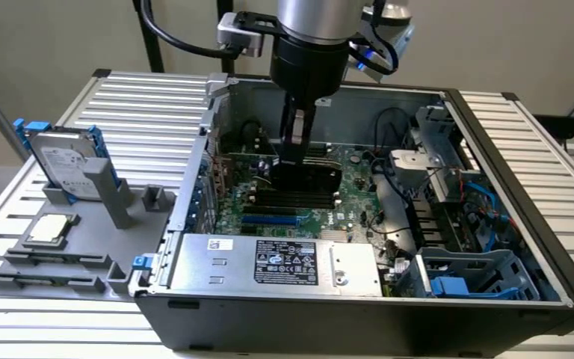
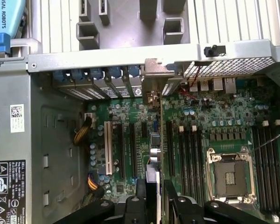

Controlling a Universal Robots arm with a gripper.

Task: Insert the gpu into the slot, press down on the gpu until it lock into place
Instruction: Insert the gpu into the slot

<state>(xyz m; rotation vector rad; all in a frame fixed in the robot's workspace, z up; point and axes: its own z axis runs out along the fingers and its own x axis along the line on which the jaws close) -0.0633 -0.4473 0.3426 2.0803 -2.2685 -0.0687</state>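
Hand (image 2: 154,196) pinching gpu (image 1: 307,178) upright, nr blue slot (image 1: 270,221) on mobo (image 1: 352,206).

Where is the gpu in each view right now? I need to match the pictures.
Exterior view: the gpu hangs upright in the fingers over the middle of the motherboard.
Wrist view: the gpu is edge-on, a thin strip between the two fingers.
Shared landmark: the silver labelled power-supply box beside the motherboard.

Black gpu (image 1: 307,178), bright-blue slot (image 1: 269,221), green motherboard (image 1: 359,200), silver power-supply box (image 1: 212,262) (black label (image 1: 285,262)), ribbed pale-grey table (image 1: 137,97).
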